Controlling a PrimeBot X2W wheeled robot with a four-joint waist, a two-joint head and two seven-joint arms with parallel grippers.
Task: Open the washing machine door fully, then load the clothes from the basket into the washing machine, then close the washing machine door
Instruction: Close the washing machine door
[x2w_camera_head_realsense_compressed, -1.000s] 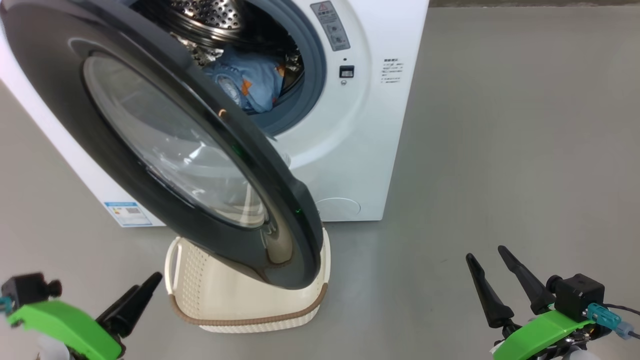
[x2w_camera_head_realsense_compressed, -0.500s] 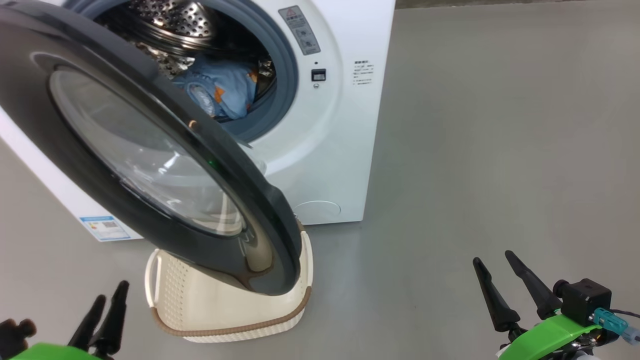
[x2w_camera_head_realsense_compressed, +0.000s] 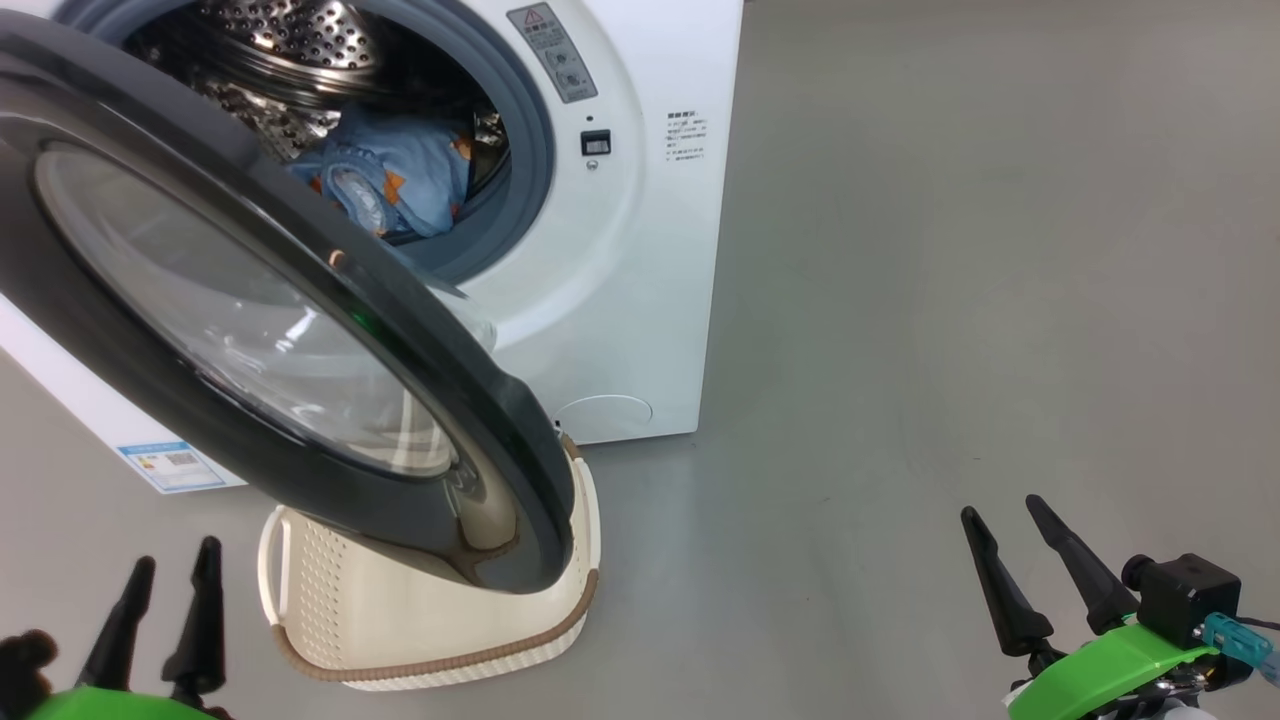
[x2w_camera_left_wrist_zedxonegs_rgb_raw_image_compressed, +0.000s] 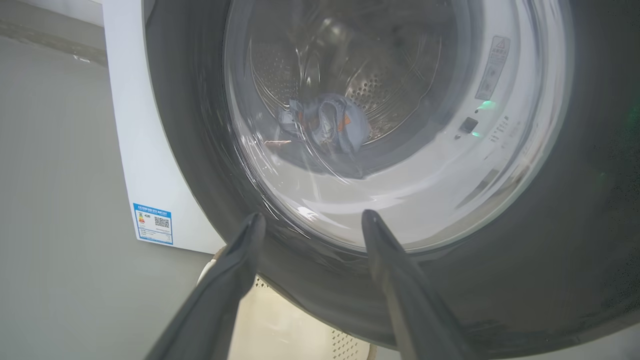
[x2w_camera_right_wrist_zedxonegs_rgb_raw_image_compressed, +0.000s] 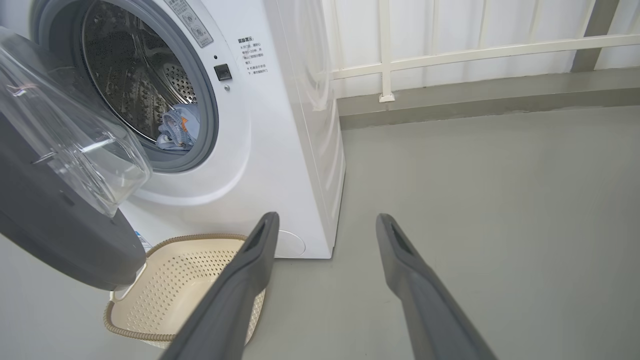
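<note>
Black door (x2w_camera_head_realsense_compressed: 270, 310) open, blue clothes (x2w_camera_head_realsense_compressed: 400, 180) inside

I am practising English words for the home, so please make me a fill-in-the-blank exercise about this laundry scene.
1. The blue clothes lie inside the steel ____ of the washing machine.
2. The washing machine door stands ____.
3. The basket stands on the grey ____.
4. The left gripper and the right gripper hold ____.
Missing words: drum; open; floor; nothing.
</note>
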